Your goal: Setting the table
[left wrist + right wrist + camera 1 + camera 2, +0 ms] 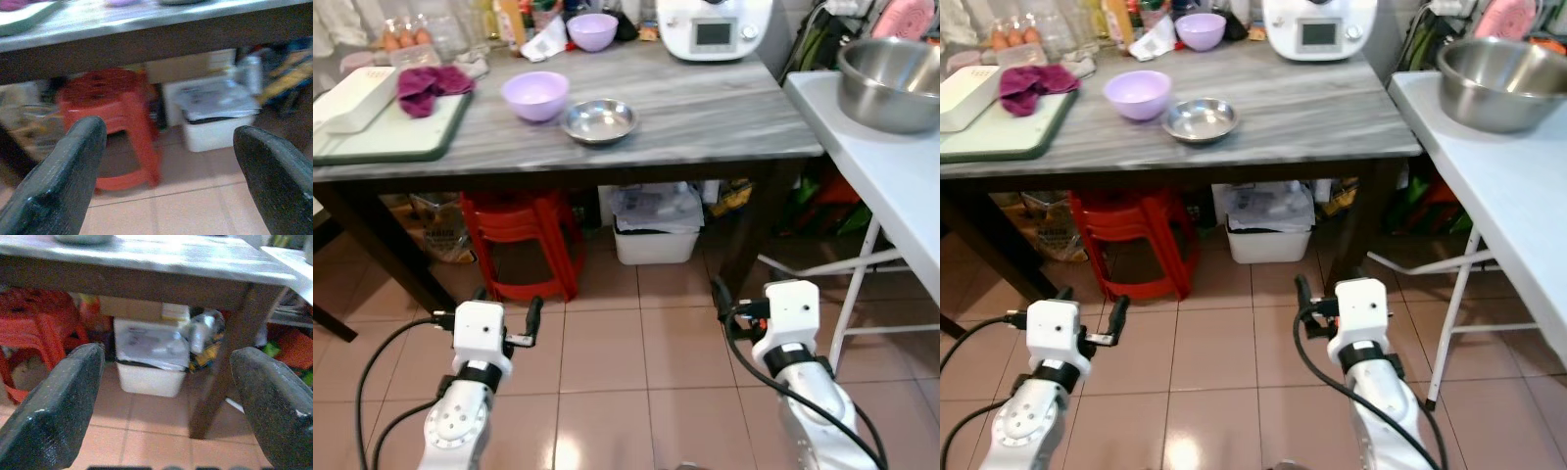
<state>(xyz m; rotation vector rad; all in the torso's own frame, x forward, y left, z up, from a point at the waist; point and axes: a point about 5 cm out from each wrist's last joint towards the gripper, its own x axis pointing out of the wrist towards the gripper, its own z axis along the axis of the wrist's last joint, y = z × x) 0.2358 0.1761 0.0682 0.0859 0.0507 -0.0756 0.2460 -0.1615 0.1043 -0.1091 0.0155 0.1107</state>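
On the grey marble-patterned table (705, 117) a lavender bowl (535, 95) stands beside a small steel dish (598, 120). A second lavender bowl (592, 30) is at the back. A magenta cloth (431, 83) lies on a white and green cutting board (391, 137) at the left end. Both arms are held at about table-top height over the tiled floor, short of the table's front edge. My left gripper (168, 132) is open with nothing between its fingers. My right gripper (166, 357) is open too and holds nothing.
Stacked red stools (524, 240) and a white bin (656, 235) sit under the table. A white appliance (713, 27) stands at the back. At the right, a white folding table (891, 176) carries a large steel bowl (891, 83). A dark table leg (220, 382) is near my right gripper.
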